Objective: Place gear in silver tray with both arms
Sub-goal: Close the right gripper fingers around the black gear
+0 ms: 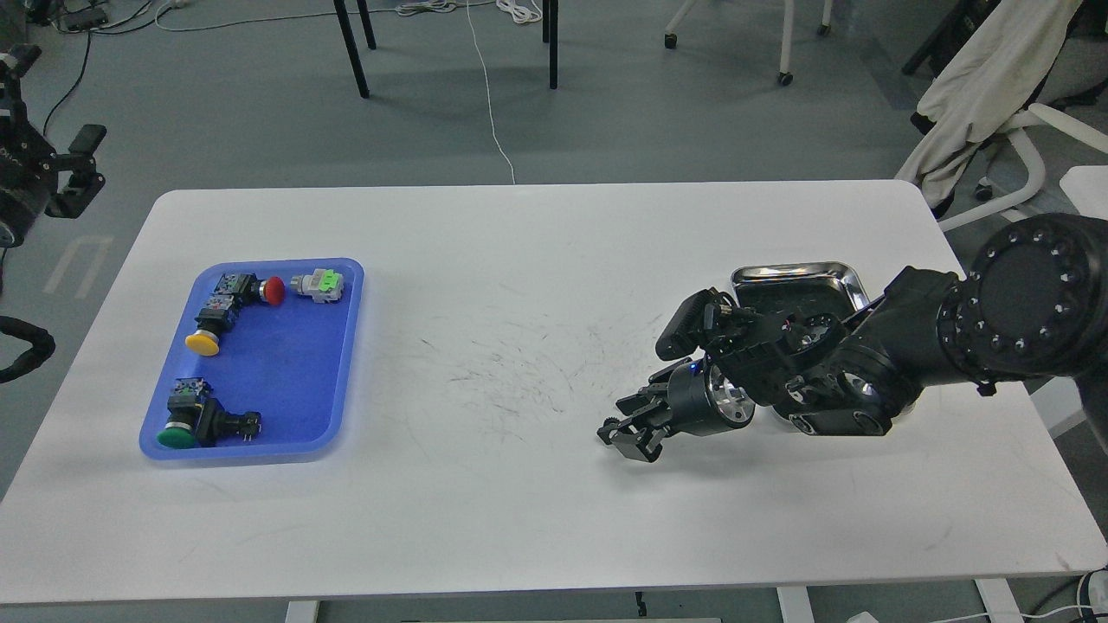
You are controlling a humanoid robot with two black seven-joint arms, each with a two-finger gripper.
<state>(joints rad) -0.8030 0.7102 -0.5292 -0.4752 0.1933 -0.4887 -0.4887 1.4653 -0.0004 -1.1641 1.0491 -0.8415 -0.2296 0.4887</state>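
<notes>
Gear: a small dark toothed piece [608,425] seems pinched at the fingertips of the right hand [629,433], low over the white worktop [519,260], though it is too small to be sure. Behind that arm sits the silver tray [796,279], partly hidden. Left hand [76,169] hovers off the worktop's left edge; its fingers are open. Likely step: carrying. Next, the hand must swing back over the tray and release.

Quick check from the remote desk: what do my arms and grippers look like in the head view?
The right arm is black and bulky, with a round joint cap ringed by bolts, silver ring joints and a small blue light. Its right gripper is a black toothed claw. The left arm shows at the frame's edge with its black gripper, fingers open.
</notes>
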